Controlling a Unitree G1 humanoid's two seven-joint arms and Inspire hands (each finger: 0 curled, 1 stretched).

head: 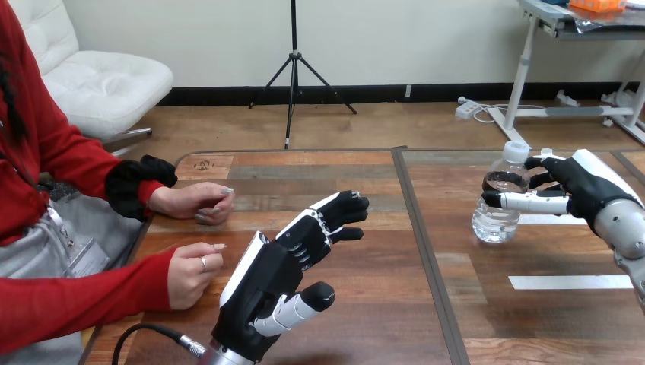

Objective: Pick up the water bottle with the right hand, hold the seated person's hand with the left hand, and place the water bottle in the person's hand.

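The wooden desk (365,319) carries an upright clear water bottle (498,220) at right and a white tape strip (567,282) at lower right. The person's farther hand (194,204) and nearer hand (192,272) rest at left.

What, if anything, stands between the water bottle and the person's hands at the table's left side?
The robot's left hand, fingers open, hangs over the table between the water bottle and the person's hands. Otherwise only bare wood lies between them.
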